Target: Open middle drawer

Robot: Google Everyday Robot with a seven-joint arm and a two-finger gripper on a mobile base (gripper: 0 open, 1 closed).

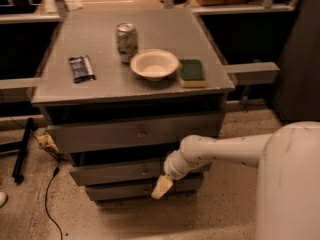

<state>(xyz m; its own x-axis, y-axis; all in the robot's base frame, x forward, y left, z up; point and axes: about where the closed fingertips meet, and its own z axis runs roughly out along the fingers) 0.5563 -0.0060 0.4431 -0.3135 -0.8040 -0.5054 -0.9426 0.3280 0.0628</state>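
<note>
Claw (161, 187) just below middle drawer (112, 173)

I can read no text, brand or number here. The can (126, 42), standing on the surface (165, 29) in the upper middle of the frame, carries some printing, but I cannot make out a single letter. The dark packet (81, 68) lying to its left shows pale marks that I cannot read either. My pincer (161, 187) is low in the centre of the frame, in front of the lower edge of the middle drawer (115, 173), and shows no marking I can read.
</note>
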